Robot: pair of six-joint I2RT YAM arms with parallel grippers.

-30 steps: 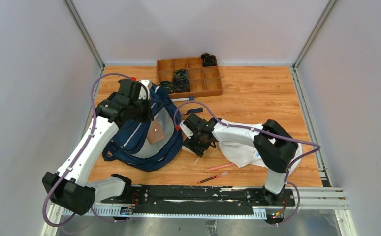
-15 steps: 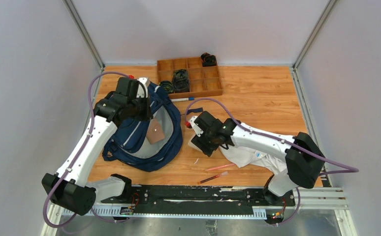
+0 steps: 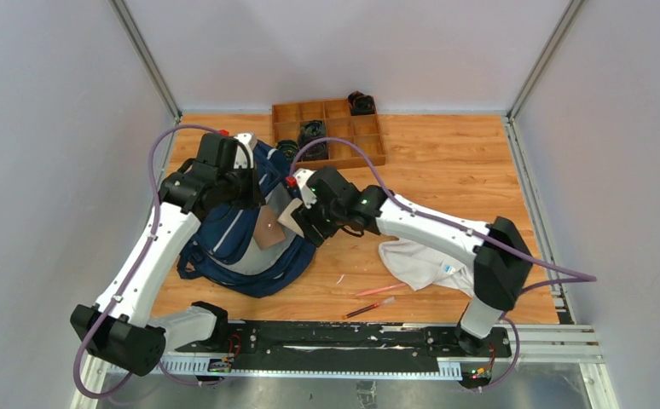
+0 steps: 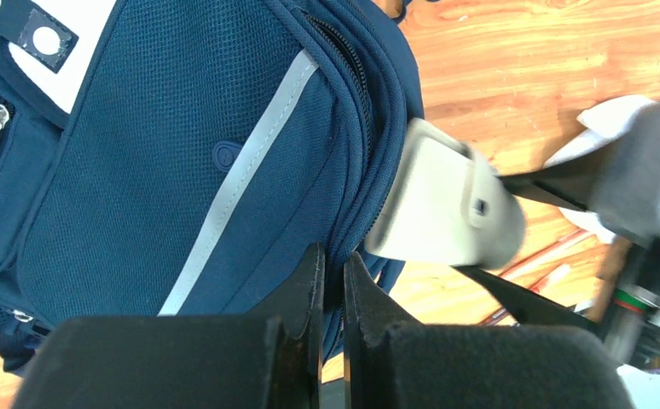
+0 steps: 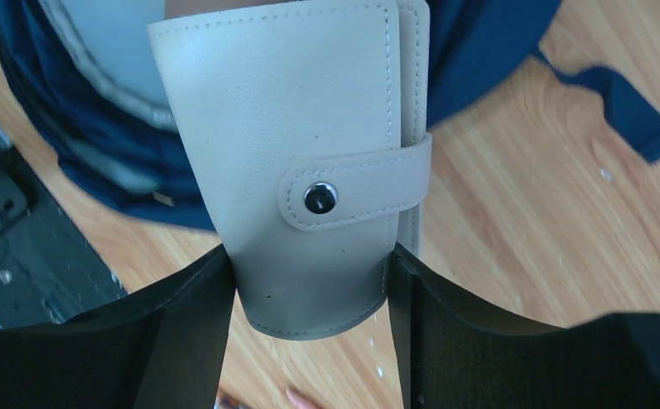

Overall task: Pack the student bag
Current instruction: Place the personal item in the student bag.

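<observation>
The student bag [image 3: 233,243], navy with light grey stripes, lies at the left of the table with its grey-lined mouth facing right. My left gripper [image 3: 250,192] is shut on the bag's upper zipper rim [image 4: 369,128] and holds it up; its fingertips [image 4: 333,256] pinch the blue fabric. My right gripper [image 3: 303,223] is shut on a pale grey wallet [image 5: 309,153] with a snap strap, gripping its lower end between both fingers. The wallet [image 3: 291,211] hangs right at the bag's mouth; in the left wrist view the wallet [image 4: 442,209] sits beside the rim.
A white cloth garment [image 3: 416,260] lies crumpled at the right front. A wooden compartment tray [image 3: 369,152] with dark coiled items stands at the back. Two red pens [image 3: 369,300] lie near the front edge. A brown wallet lies in the bag's mouth.
My right gripper has travelled left and away from the white cloth to the bag's mouth, carrying the wallet. The left gripper keeps its hold on the rim, nearly still.
</observation>
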